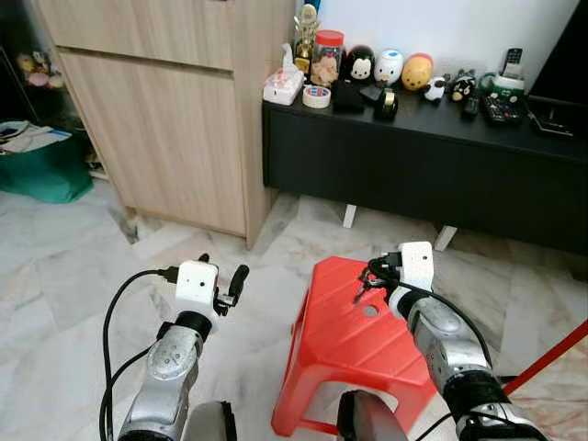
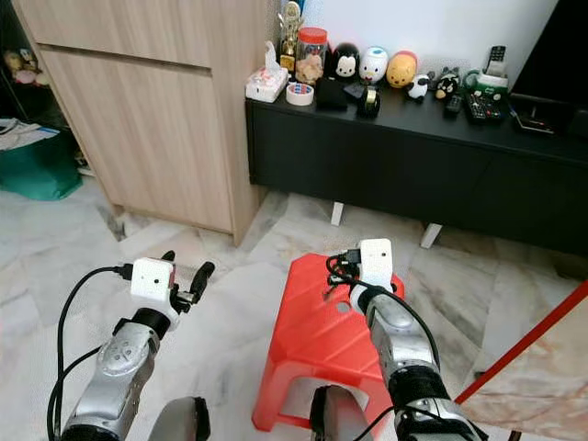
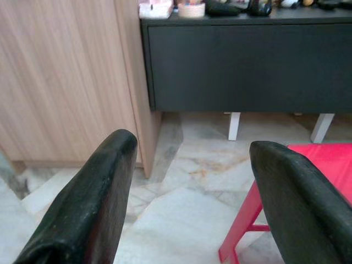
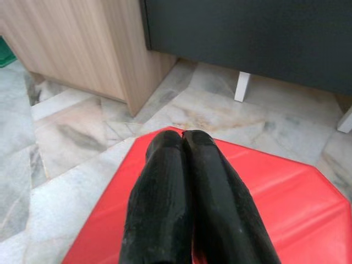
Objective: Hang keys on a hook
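Note:
My right gripper [image 1: 366,278] hovers just over the far edge of a red plastic stool [image 1: 344,344]. In the right wrist view the right gripper [image 4: 182,137] is shut, its two black fingers pressed together with nothing visible between them. Out over the marble floor to the left of the stool, my left gripper [image 1: 223,276] is open and holds nothing. In the left wrist view, floor and the stool's corner [image 3: 324,157] appear through the gap of the left gripper [image 3: 192,143]. I can make out keys hanging from my right gripper, but no hook.
A tall wooden cabinet [image 1: 175,119] stands ahead on the left. Next to it is a low black console [image 1: 413,156] carrying toys, a jar and a tape roll [image 1: 316,96]. A green bin [image 1: 46,170] sits at far left. A red-edged panel [image 1: 551,354] is at lower right.

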### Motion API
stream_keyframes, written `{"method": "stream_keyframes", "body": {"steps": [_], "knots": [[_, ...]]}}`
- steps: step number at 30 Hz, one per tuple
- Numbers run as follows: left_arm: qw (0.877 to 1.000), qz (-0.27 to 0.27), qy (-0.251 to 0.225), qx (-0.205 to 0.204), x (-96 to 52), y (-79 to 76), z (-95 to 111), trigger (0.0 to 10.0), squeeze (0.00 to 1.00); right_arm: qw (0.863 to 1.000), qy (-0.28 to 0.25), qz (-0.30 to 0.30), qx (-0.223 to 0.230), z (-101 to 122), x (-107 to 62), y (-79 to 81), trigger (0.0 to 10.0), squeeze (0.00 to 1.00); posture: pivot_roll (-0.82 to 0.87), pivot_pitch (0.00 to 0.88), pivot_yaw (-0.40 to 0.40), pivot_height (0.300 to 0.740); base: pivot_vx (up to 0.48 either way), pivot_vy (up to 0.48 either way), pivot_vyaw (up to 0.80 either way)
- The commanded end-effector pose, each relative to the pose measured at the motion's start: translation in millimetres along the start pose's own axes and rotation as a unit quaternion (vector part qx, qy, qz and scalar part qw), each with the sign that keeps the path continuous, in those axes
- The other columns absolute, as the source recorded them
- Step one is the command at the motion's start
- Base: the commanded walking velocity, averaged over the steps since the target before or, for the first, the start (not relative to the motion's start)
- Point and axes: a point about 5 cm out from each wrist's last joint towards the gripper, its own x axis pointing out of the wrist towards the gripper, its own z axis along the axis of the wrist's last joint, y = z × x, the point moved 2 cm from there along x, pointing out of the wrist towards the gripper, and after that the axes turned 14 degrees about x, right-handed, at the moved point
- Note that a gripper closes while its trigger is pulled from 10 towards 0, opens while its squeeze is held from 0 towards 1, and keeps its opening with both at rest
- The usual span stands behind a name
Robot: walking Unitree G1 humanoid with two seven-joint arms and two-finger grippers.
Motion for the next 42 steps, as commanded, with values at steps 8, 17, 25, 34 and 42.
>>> {"method": "stream_keyframes", "body": {"steps": [8, 17, 25, 34, 42], "knots": [[1.000, -0.025, -0.013, 0.002, 5.6, -5.6, 4, 10.0, 0.00, 0.999, -0.007, 0.040, -0.024, 18, 0.5, 13.7, 10.0, 0.00, 0.05, 0.000, -0.059, 0.697, 0.000, 0.000, 0.00], [0.995, -0.097, -0.014, 0.028, 2.2, -15.9, 3, 10.0, 0.00, 0.995, 0.014, 0.078, -0.066, 24, -2.1, 20.4, 10.0, 0.00, 0.06, 0.000, -0.063, 0.740, 0.000, 0.000, 0.00], [0.984, -0.167, -0.013, 0.058, -1.4, -20.1, 3, 10.0, 0.00, 0.982, 0.049, 0.121, -0.136, 28, -5.8, 25.6, 10.0, 0.00, 0.06, 0.000, -0.070, 0.740, 0.000, 0.000, 0.00], [0.971, -0.224, -0.021, 0.086, -2.1, -27.3, 9, 10.0, 0.00, 0.954, 0.067, 0.203, -0.211, 40, -12.9, 42.4, 10.0, 0.00, 0.06, 0.000, -0.075, 0.740, 0.000, 0.000, 0.00], [0.964, -0.245, -0.030, 0.096, -0.6, -30.7, 15, 10.0, 0.00, 0.924, 0.075, 0.269, -0.262, 45, -24.3, 60.0, 10.0, 0.00, 0.06, 0.000, -0.076, 0.740, 0.000, 0.000, 0.00]]}}
